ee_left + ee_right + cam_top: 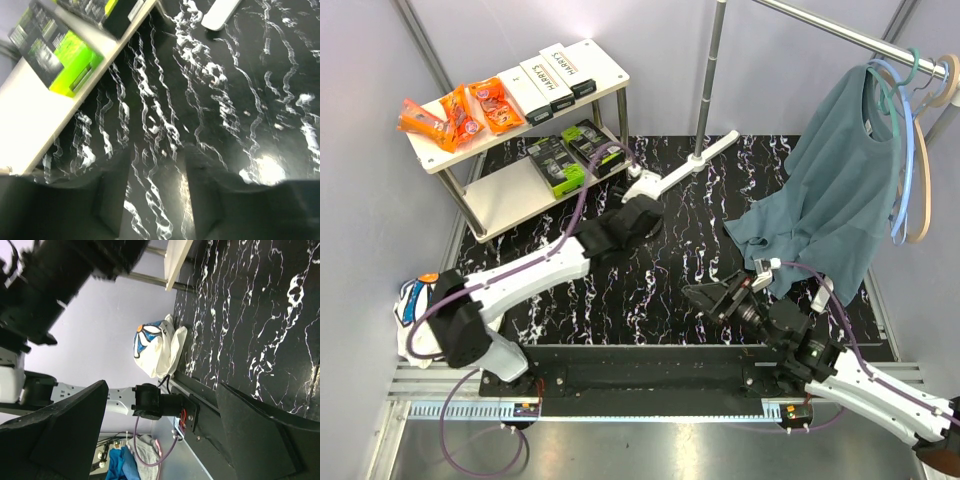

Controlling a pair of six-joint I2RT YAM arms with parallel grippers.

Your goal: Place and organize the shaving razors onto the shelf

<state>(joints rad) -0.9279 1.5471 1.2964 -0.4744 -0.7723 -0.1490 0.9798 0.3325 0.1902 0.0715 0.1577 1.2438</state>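
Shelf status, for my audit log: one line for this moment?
shelf: orange packets, HARRY'S boxes top; green packs lower | left gripper: open, empty | right gripper: open, empty

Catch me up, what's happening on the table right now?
The left gripper hangs open and empty over the table, beside the lower board of the shelf, where two green packs lie. The top board holds the orange packets and white boxes. The right gripper is open near the shirt, holding nothing. No razors show on the table.
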